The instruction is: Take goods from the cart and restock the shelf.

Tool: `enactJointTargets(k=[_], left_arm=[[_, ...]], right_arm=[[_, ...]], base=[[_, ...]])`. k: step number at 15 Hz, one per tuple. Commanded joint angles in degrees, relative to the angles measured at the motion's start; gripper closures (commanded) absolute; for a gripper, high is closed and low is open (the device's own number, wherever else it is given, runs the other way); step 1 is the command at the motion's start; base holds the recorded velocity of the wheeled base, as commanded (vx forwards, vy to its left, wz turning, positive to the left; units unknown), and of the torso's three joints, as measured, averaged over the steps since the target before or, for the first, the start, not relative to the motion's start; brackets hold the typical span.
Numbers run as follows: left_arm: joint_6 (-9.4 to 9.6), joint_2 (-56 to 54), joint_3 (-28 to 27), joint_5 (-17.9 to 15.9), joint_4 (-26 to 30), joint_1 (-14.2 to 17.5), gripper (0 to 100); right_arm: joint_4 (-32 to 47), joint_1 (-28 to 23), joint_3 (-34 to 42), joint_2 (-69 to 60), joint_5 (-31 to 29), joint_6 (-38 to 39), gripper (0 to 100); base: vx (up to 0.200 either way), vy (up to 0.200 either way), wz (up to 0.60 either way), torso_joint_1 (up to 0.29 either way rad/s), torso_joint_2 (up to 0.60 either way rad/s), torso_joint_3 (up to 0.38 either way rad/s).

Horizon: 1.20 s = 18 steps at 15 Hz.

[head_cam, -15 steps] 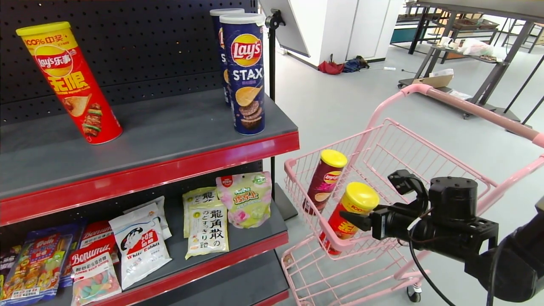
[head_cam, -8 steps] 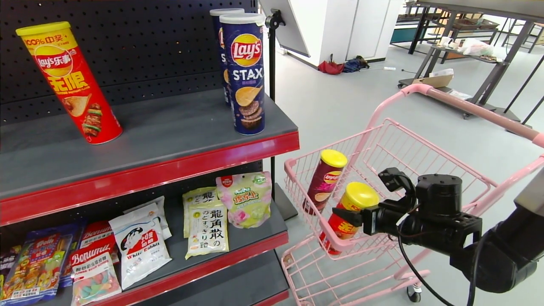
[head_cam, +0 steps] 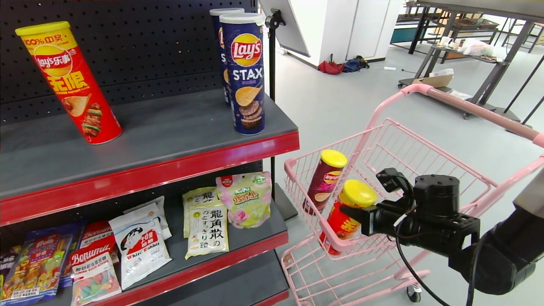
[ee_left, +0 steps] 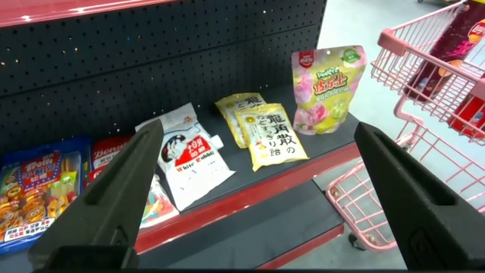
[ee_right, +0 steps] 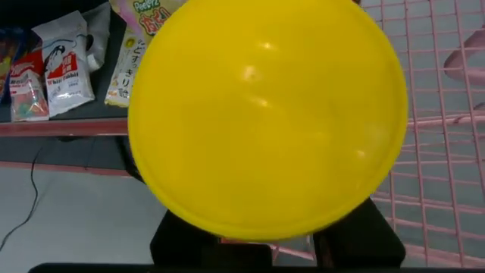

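Note:
A pink cart [head_cam: 429, 146] stands right of the shelf and holds two chip cans. My right gripper [head_cam: 352, 213] is inside the cart, shut around the upper body of the red can with the yellow lid [head_cam: 356, 193]. That yellow lid [ee_right: 265, 114] sits close in the right wrist view, with a dark finger [ee_right: 186, 239] on either side below it. A maroon can [head_cam: 325, 180] leans against the cart's front wall. My left gripper [ee_left: 258, 197] hangs open in front of the lower shelf, holding nothing.
The top shelf [head_cam: 170, 131] carries a leaning red can [head_cam: 70, 83] at the left and two blue cans [head_cam: 246, 72] at the right, with bare space between. Snack bags [head_cam: 204, 225] lie on the lower shelf. Racks stand far behind the cart.
My right arm has shifted a little to the left toward the shelf, and the red can's top has tipped slightly left with it. The left arm is still.

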Motion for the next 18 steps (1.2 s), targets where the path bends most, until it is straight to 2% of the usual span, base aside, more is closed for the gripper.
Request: enactJointTargets(k=[1,5,8,11,13,14,16,18], left_arm=[[-0.03,0.05,0.00,-0.02,0.01,0.01,0],[-0.03,0.05,0.00,-0.02,0.01,0.01,0],[-0.12,0.05,0.00,-0.02,0.01,0.01,0],[-0.12,0.05,0.00,-0.02,0.01,0.01,0],[-0.12,0.05,0.00,-0.02,0.01,0.01,0],[-0.12,0.05,0.00,-0.02,0.01,0.01,0],[-0.30,0.05,0.00,-0.02,0.01,0.01,0],[-0.21,0.05,0.00,-0.11,0.01,0.01,0]], right_arm=[[-0.17,-0.17,0.86,-6.31,-1.31,-0.10,100],[1.94,-0.78,0.86,-17.38,-3.06,-0.54,100],[17.23,-2.80,-2.48,-30.21,-3.15,-0.98,100],[34.63,-8.60,-13.29,-41.02,-3.94,-4.32,100],[48.17,-13.09,-18.65,-49.81,-10.89,-5.64,100],[54.32,-14.49,-19.36,-53.59,-13.26,-7.48,100],[71.46,-18.01,-18.65,-67.39,-13.08,-9.33,100],[79.19,-20.73,-14.61,-76.79,-13.96,-9.59,100]], base=[[0.000,0.000,0.00,0.000,0.00,0.000],[0.000,0.000,0.00,0.000,0.00,0.000],[0.000,0.000,0.00,0.000,0.00,0.000],[0.000,0.000,0.00,0.000,0.00,0.000],[0.000,0.000,0.00,0.000,0.00,0.000],[0.000,0.000,0.00,0.000,0.00,0.000],[0.000,0.000,0.00,0.000,0.00,0.000],[0.000,0.000,0.00,0.000,0.00,0.000]])
